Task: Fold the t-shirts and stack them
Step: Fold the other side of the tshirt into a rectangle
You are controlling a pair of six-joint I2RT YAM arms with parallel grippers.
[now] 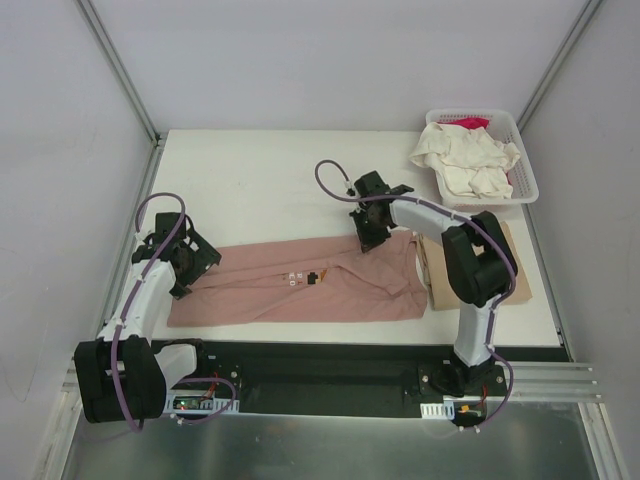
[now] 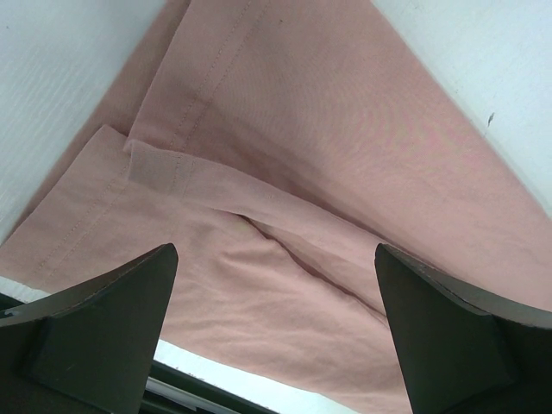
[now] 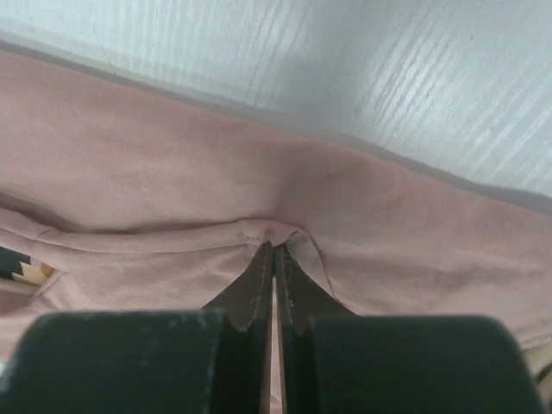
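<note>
We see the dusty-pink t-shirt [image 1: 300,290] folded into a long strip across the lower middle of the bench [image 1: 250,185], its small print near the centre. The right claw [image 3: 274,250] is pinched together on a fold of the shirt's upper edge, right of centre in the top view. The left claw [image 2: 272,259] stands with its fingers wide apart over the shirt's left end. A tan t-shirt [image 1: 522,286] lies flat just right of the pink one, partly under the right arm. In the upper right, a white basket [image 1: 528,190] holds a cream t-shirt [image 1: 465,160] and a magenta t-shirt [image 1: 470,123].
</note>
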